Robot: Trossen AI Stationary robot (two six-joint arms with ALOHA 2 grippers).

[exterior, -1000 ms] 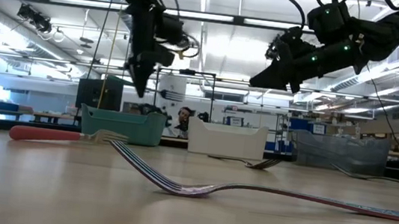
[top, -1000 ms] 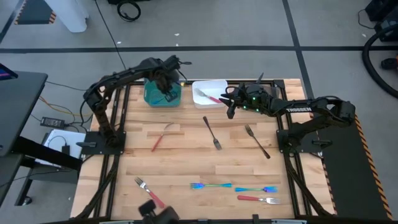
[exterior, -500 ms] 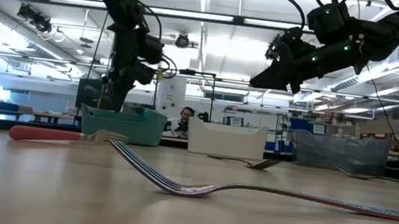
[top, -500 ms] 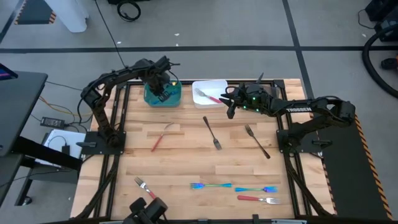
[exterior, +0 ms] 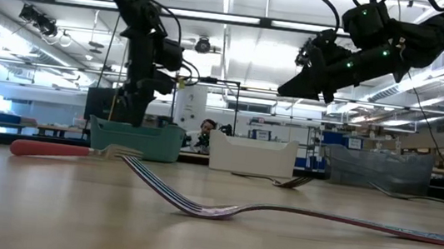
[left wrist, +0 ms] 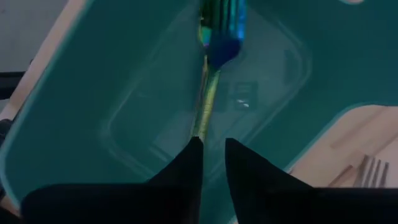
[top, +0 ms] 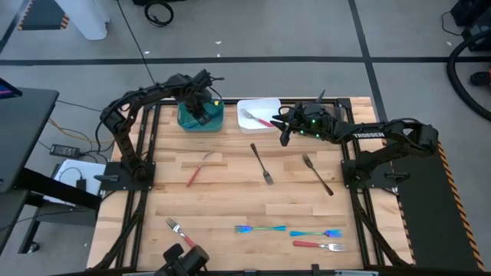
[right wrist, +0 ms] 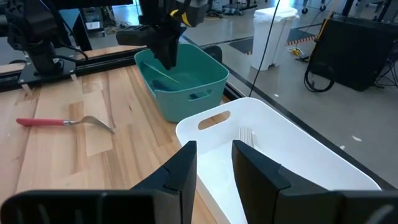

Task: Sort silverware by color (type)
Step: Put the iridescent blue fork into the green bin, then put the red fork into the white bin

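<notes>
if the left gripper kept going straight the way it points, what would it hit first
Most likely the blue-teal fork lying in the teal bin, right ahead of the left gripper; the gap to it is hard to judge.

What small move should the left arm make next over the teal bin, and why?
Probably lift the left tool straight up out of the teal bin. The iridescent fork lies on the bin floor ahead of the parted fingers, seemingly released. After that, it could go for another fork on the table.

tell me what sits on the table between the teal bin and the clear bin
The white bin stands between the teal bin and the clear bin; the low view shows all three in a row. A red-handled fork lies in the white one, seen from above.
</notes>
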